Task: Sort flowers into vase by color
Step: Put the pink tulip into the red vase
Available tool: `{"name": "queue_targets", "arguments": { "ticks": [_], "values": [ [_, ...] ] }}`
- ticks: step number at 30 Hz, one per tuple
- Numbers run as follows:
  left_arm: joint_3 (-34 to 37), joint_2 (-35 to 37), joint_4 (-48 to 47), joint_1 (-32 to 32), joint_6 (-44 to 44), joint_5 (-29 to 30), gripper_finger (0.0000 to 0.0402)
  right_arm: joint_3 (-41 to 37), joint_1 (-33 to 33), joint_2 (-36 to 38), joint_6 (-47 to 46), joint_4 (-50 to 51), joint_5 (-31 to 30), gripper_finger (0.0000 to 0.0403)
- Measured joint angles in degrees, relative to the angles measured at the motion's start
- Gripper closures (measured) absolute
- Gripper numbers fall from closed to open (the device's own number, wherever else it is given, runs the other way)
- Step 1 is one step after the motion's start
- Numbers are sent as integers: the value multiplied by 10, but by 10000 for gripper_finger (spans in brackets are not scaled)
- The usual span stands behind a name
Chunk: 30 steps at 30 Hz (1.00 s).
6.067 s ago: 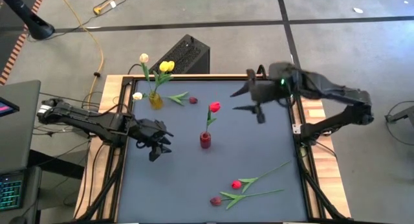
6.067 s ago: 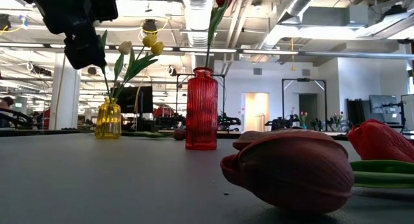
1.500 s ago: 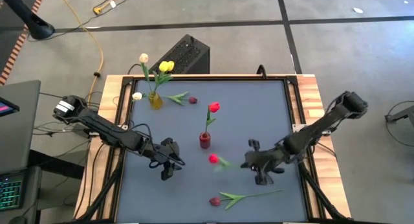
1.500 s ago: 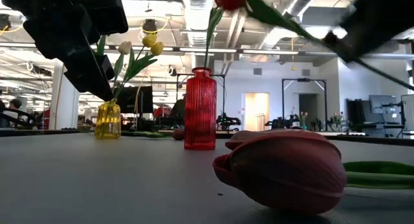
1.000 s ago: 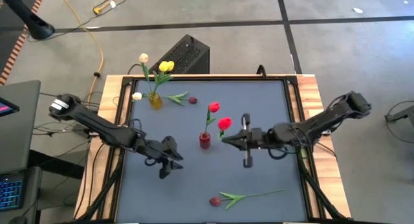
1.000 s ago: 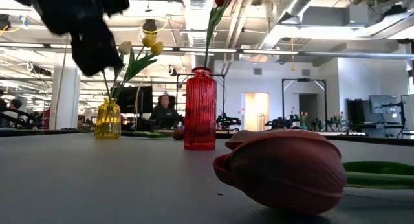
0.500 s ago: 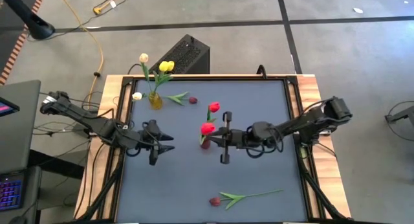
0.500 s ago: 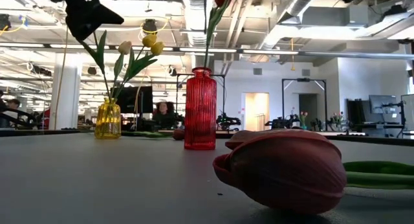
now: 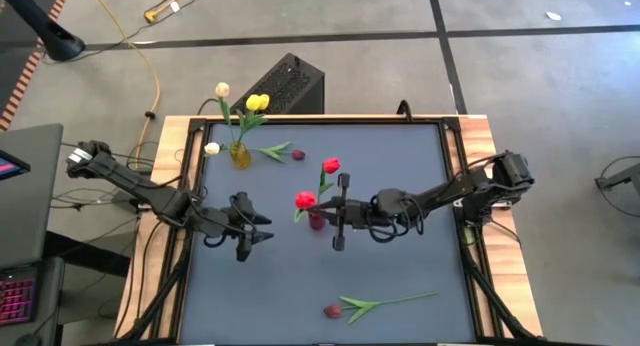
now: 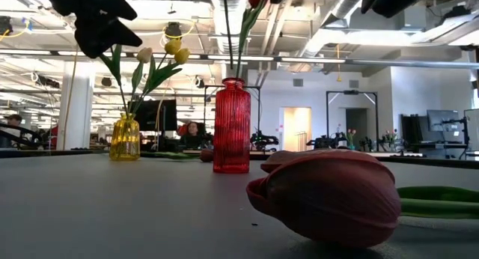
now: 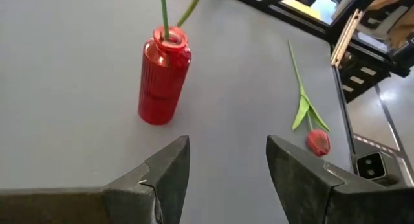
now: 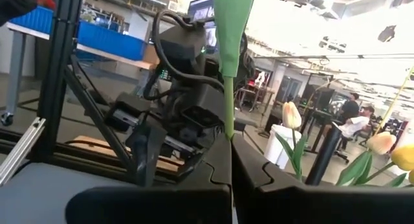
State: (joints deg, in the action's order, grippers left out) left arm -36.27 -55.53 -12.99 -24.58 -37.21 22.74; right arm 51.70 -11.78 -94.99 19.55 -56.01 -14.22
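Observation:
A red vase (image 9: 317, 221) stands mid-table with one red tulip (image 9: 331, 166) in it. My right gripper (image 9: 327, 215) hovers just right of this vase, shut on a second red tulip, whose head (image 9: 305, 199) hangs over the vase's left side. My left gripper (image 9: 252, 229) is open above the table, left of the vase, with nothing between its fingers (image 11: 173, 166). A yellow vase (image 9: 240, 155) at the far left holds yellow tulips (image 9: 257, 103) and pale ones. One maroon tulip (image 9: 298, 155) lies beside it, and another (image 9: 333, 310) lies near the front edge. My right gripper pinches the tulip's thin green stem (image 12: 228, 117) between its two fingers. They come nearly level from the table's right. The stem runs on past the fingers to a broad leaf (image 12: 233, 20). The tulip is lifted clear of the table, its head above the red vase.
In the low view the near maroon tulip (image 10: 337, 195) fills the foreground, with the red vase (image 10: 233, 124) and the yellow vase (image 10: 125, 137) behind it. The grey tabletop (image 9: 400, 256) is framed by black rails. A black box (image 9: 290, 84) sits beyond the far edge.
My right gripper has picked up the red tulip from near the table's front and brought it to the red vase, ending lower than before and rolled a little. My left gripper, still open, has barely moved.

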Motion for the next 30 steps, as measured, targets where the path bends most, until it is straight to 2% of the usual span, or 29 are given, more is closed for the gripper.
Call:
{"name": "queue_targets", "arguments": {
  "ticks": [30],
  "values": [
    [0,0,5,0,-16,0,210,0,26,0,-52,64,5,383]
  ]
}}
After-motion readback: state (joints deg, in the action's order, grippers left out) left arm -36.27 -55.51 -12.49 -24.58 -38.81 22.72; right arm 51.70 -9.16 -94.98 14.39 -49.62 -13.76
